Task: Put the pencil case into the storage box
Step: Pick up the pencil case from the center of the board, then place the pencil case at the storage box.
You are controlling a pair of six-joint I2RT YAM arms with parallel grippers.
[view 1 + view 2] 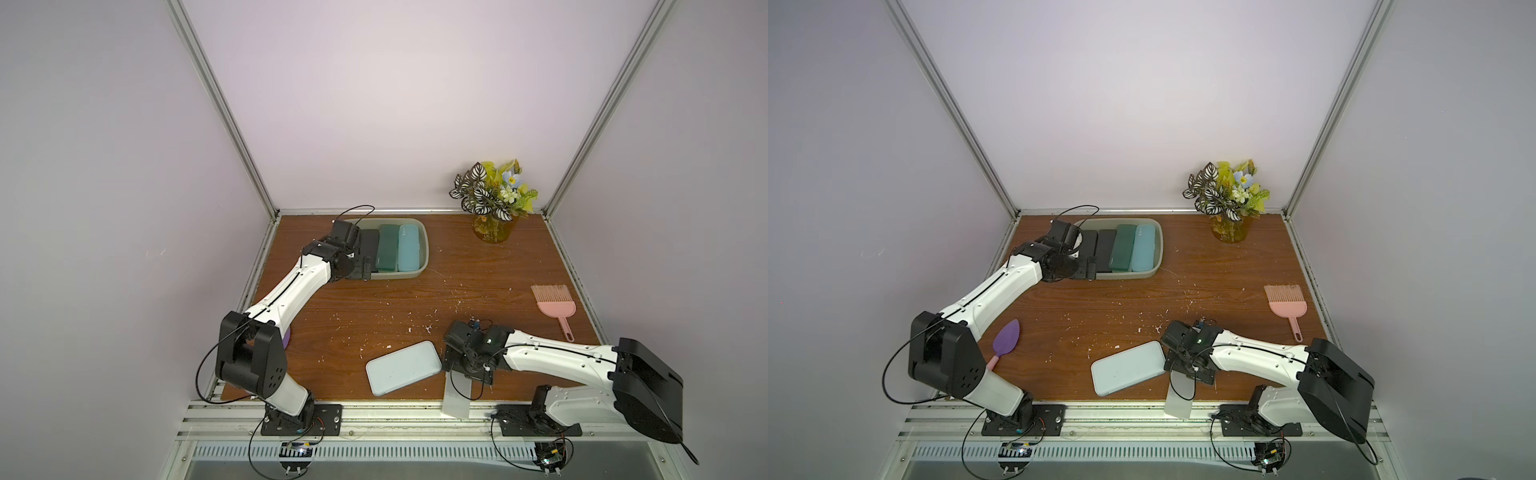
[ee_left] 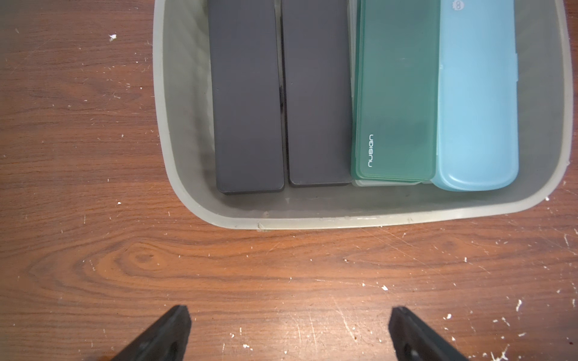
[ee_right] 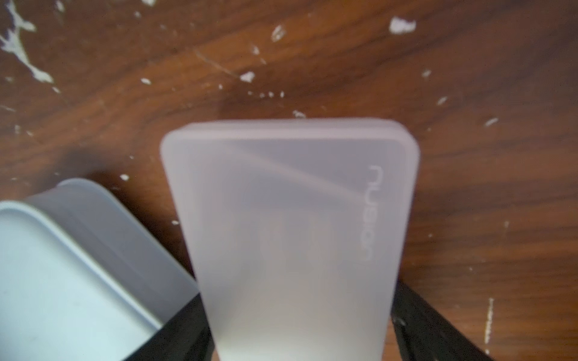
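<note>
While the left gripper (image 2: 290, 315) hangs open by the storage box (image 2: 312, 219), the right gripper (image 3: 300, 309) straddles the frosted pencil case (image 3: 291, 203) to lift it — whether clamped, I cannot tell.

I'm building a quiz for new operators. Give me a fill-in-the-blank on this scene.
The storage box holds two black cases, a green case and a ____ one.
The left hand is open and holds ____.
The frosted pencil case between the fingers of the right hand is printed ____.
Missing: blue; nothing; nusign.
</note>
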